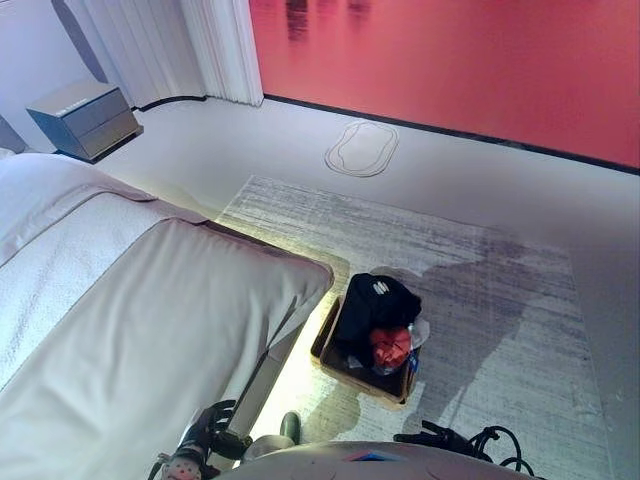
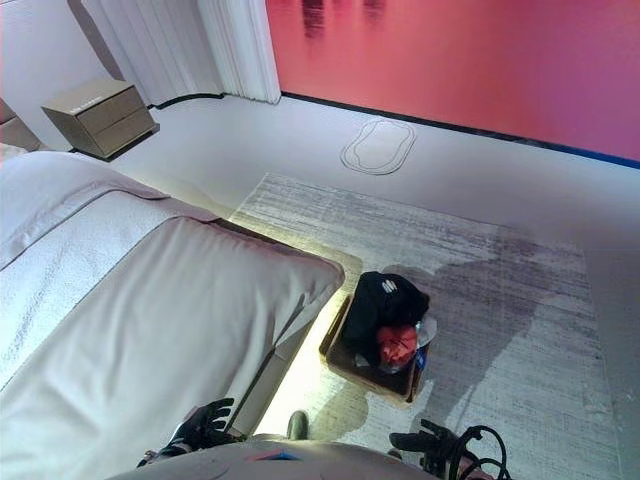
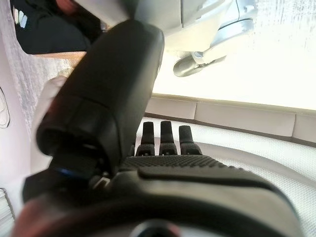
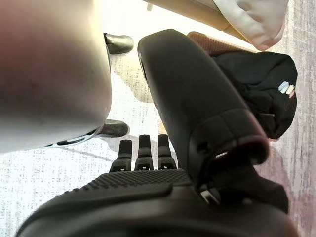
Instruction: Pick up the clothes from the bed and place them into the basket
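A brown basket (image 1: 327, 343) stands on the rug beside the bed's foot corner. Inside it lie a black garment (image 1: 378, 300) and a red garment (image 1: 390, 345), the black one heaped above the rim. The bed (image 1: 130, 320) has a pale grey cover, and I see no loose clothes on the part in view. My left hand (image 1: 205, 430) hangs low by the bed's side with straight fingers (image 3: 168, 136), holding nothing. My right hand (image 2: 425, 440) is low over the rug, near the basket, fingers (image 4: 143, 150) straight and empty. The black garment (image 4: 256, 84) shows past its thumb.
A grey nightstand (image 1: 85, 118) stands at the bed's head, by white curtains (image 1: 200, 45). A red wall (image 1: 450, 60) runs along the far side. A pale oval object (image 1: 362, 148) lies on the floor before it. The grey rug (image 1: 500, 290) spreads right of the basket.
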Robot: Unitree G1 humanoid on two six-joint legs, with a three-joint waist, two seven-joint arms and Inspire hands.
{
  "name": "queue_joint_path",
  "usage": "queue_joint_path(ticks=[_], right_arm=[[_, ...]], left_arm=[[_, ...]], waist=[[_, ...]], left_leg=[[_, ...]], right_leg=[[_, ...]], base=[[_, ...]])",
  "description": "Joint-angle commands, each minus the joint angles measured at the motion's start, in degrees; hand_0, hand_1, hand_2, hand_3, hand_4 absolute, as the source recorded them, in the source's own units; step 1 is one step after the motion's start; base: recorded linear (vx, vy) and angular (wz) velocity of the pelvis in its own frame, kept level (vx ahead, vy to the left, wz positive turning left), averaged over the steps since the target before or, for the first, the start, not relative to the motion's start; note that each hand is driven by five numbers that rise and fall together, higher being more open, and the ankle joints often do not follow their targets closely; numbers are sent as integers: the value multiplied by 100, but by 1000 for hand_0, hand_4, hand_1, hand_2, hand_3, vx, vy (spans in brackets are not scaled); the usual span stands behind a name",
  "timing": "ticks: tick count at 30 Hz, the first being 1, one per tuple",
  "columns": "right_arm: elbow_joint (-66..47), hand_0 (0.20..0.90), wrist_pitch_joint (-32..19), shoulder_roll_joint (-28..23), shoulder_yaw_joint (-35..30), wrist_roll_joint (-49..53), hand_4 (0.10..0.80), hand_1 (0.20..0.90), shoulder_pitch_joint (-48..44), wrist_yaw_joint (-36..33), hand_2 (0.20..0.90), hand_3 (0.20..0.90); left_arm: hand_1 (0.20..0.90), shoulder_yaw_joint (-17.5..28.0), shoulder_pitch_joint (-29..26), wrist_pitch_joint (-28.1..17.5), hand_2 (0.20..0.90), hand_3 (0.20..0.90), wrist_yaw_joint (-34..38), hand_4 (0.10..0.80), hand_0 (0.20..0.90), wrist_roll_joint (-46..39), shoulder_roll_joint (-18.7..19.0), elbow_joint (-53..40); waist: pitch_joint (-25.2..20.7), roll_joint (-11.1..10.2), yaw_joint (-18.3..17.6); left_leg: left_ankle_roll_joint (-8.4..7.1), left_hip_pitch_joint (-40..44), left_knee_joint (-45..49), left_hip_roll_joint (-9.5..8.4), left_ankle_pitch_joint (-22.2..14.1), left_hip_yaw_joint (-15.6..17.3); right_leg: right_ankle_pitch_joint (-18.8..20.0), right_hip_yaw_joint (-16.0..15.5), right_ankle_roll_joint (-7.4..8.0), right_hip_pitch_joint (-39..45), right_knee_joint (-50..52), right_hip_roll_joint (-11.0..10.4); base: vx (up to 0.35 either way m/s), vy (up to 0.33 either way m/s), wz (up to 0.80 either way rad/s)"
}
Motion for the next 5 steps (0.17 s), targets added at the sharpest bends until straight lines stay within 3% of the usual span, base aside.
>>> queue_joint_path(ticks=[1, 5], right_arm=[[-129, 900, -114, -32, 89, 22, 800, 900, -152, 37, 900, 900], [-163, 900, -132, -1, 92, 17, 800, 900, -132, 52, 900, 900]], left_arm=[[900, -118, -755, -237, 900, 900, -208, 800, 900, -143, -336, 67], [900, -97, -749, -206, 900, 900, -242, 800, 900, -99, -302, 46]], waist=[[241, -132, -17], [257, -132, -25]], left_leg=[[111, 313, 32, -182, -555, 130], [133, 335, 32, -215, -572, 100]], right_leg=[[-89, -102, -3, -5, 423, 114], [-76, -106, 5, 0, 428, 108]], base=[[0, 0, 0], [0, 0, 0]])
